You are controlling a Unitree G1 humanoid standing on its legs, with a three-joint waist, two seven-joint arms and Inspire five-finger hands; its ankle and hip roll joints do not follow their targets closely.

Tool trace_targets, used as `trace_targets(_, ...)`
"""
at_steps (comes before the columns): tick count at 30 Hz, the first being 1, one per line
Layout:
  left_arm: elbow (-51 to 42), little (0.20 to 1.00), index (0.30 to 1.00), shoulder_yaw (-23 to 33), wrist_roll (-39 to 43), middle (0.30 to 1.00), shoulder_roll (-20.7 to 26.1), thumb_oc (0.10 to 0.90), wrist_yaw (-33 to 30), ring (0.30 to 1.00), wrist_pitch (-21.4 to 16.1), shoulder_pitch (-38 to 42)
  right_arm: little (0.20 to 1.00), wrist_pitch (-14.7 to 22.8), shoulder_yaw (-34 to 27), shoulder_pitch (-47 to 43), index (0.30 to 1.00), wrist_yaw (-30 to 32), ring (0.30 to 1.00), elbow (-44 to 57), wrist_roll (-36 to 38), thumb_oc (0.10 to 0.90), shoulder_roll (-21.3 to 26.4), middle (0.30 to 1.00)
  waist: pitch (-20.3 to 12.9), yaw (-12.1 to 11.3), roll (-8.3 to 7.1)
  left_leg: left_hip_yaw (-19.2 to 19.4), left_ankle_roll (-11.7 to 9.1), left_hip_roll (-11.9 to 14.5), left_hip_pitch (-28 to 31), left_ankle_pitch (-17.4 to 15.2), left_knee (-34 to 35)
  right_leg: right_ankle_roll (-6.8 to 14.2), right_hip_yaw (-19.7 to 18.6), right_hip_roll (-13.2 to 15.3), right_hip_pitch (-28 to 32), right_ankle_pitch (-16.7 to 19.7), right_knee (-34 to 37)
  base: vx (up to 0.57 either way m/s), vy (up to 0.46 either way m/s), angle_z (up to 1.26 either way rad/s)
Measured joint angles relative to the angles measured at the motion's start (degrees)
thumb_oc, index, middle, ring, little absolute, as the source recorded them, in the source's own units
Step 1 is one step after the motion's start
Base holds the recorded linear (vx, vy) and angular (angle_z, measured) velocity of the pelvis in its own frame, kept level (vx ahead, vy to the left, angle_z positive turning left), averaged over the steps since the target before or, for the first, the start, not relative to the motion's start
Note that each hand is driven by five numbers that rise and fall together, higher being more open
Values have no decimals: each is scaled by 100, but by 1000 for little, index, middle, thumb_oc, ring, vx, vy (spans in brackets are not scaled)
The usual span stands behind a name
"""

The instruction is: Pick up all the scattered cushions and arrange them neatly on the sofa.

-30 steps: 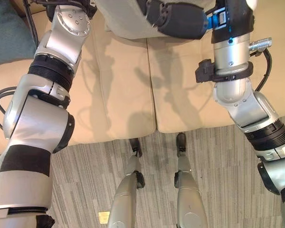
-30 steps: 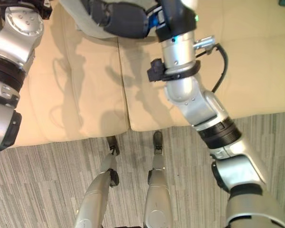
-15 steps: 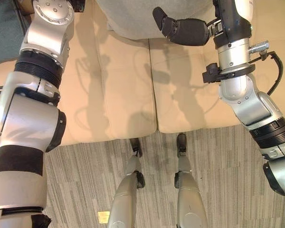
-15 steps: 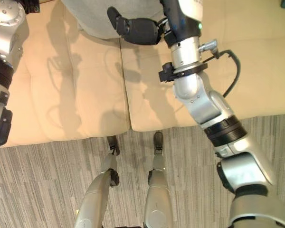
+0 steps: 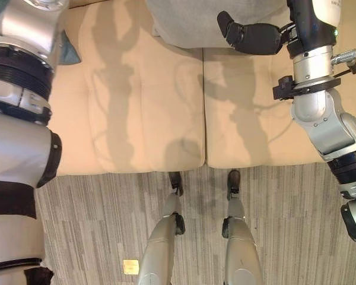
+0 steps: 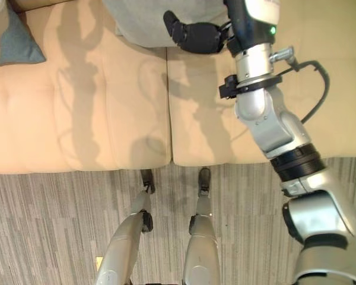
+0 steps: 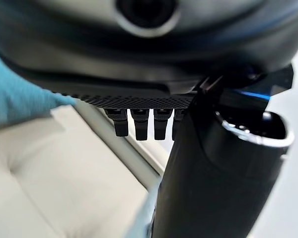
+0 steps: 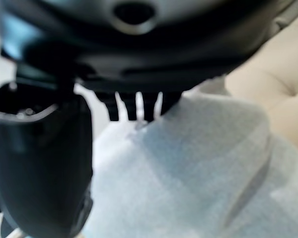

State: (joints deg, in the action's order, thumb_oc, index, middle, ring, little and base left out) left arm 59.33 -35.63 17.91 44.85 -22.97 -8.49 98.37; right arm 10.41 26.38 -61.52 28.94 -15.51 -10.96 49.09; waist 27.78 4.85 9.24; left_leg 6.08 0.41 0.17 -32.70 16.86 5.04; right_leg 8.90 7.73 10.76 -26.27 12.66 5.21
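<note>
A grey cushion (image 5: 190, 21) lies at the back of the cream sofa (image 5: 136, 107), over the seam between its two seat pads. My right hand (image 5: 255, 37) rests against the cushion's near edge, open, with the thumb standing apart. In the right wrist view the grey cushion (image 8: 188, 168) spreads just past the straight fingers (image 8: 134, 106). A teal cushion (image 6: 18, 41) leans at the sofa's far left end. My left hand (image 7: 139, 121) hovers open over the seat near the teal cushion (image 7: 15, 94), holding nothing.
Grey striped carpet (image 5: 89, 225) runs along the sofa's front edge. A small tan tag (image 5: 130, 266) lies on the carpet. Both seat pads are bare in front of the grey cushion.
The view has shifted, bringing the teal cushion into sight at the left. My right hand slid off the grey cushion's face to its near edge. The left arm rose toward the sofa's back.
</note>
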Motion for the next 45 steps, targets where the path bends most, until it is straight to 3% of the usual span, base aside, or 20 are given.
trace_targets(3, -2, 900, 900, -35, 9, 900, 491, 800, 82, 900, -19, 24, 900, -101, -221, -10, 900, -16, 900, -14, 1, 800, 156, 900, 36, -97, 84, -45, -13, -3, 5, 11, -1, 0, 68, -1, 42, -12, 0, 41, 4, 8)
trace_targets(7, -12, 900, 900, -5, 140, 900, 1626, 800, 124, 900, -78, 23, 900, -102, -315, -19, 900, -72, 900, -176, 5, 800, 226, 900, 50, -144, 119, -97, -27, 14, 72, 22, -2, -24, 153, -10, 148, -33, 0, 29, 9, 7)
trace_targets(12, -96, 900, 900, 472, 547, 900, 2329, 800, 12, 900, -308, -155, 900, -140, -517, 21, 900, -110, 900, -166, 55, 800, 431, 900, 24, -415, 205, -201, -50, 19, 170, 3, -1, -31, 205, -40, 290, -122, 1, 29, -11, 8)
trace_targets(14, -562, 900, 900, 1204, 683, 900, 2467, 800, -33, 900, -507, -916, 900, -147, -660, 109, 900, -115, 900, -165, 59, 800, 446, 900, 18, -498, 233, -219, -59, 15, 256, -3, -1, -36, 241, -34, 398, -137, 2, 47, -19, 8)
trace_targets(15, -1018, 900, 900, 1848, 724, 900, 2464, 800, -27, 900, -562, -1657, 900, -156, -835, 209, 900, -123, 900, -105, 56, 800, 459, 900, 25, -565, 251, -247, -93, 1, 350, -32, -1, -30, 276, -33, 505, -162, 1, 61, -6, 8)
trace_targets(19, -1651, 900, 900, 2477, 665, 900, 2445, 800, 134, 900, -773, -3610, 900, -138, -1159, 393, 900, -97, 900, 75, 51, 800, 758, 900, 32, -682, 287, -331, -149, -24, 698, -152, 0, -33, 303, -1, 896, -268, 2, 94, -22, 11)
trace_targets(24, -1530, 900, 900, 3773, 917, 900, 1969, 800, 374, 900, -727, -5472, 900, -127, -2131, 705, 900, 11, 900, 439, 162, 800, 830, 900, 19, -763, 290, -418, -159, 4, 1064, -206, -1, -62, 349, -36, 1325, -430, 2, 89, -28, 11)
trace_targets(27, -1935, 900, 900, 4737, 1034, 900, 1390, 800, 481, 900, -760, -6799, 900, -106, -2862, 2019, 900, 4, 900, 967, 160, 800, 832, 900, -121, -723, 244, -514, -182, 4, 1420, -338, 0, -44, 466, -40, 1770, -562, 6, 92, -60, 25)
trace_targets(31, -1871, 900, 900, 5480, 1118, 900, 860, 800, 676, 900, -704, -7877, 900, -62, -3605, 3414, 900, -226, 900, 1167, -1, 800, 851, 900, -284, -765, 145, -536, -194, 20, 1540, -359, -2, -65, 495, -69, 1922, -669, 2, 87, -76, 7)
trace_targets(34, -1801, 900, 900, 5693, 1070, 900, 310, 800, 940, 900, -674, -8678, 900, -90, -4332, 4984, 900, -497, 900, 982, -154, 800, 810, 900, -462, -746, 20, -560, -249, -1, 1749, -453, 0, -39, 561, -46, 2158, -764, 4, 70, -66, 9)
trace_targets(37, -1485, 900, 900, 6062, 1001, 900, -417, 800, 1250, 900, -570, -9413, 900, -181, -5012, 6156, 900, -694, 900, 220, -325, 800, 487, 900, -628, -708, -214, -515, -248, -4, 2010, -576, 2, -41, 549, -32, 2400, -840, 4, 28, -45, -7)
trace_targets(42, -512, 900, 900, 6051, 839, 900, -1272, 800, 1656, 900, -279, -10482, 900, -617, -5429, 6943, 900, -996, 900, -1617, -177, 800, -85, 900, -1481, -595, -646, -386, -241, 0, 2398, -789, 9, -46, 467, -4, 2724, -1022, 6, -40, -42, -11)
trace_targets(45, 293, 900, 900, 5817, 690, 900, -1706, 800, 1768, 900, -119, -10761, 900, -631, -5162, 6904, 900, -1138, 900, -2613, 127, 800, -131, 900, -1995, -436, -718, -326, -272, 32, 2601, -873, 27, -70, 427, -19, 2875, -1084, 7, -55, -49, -16)
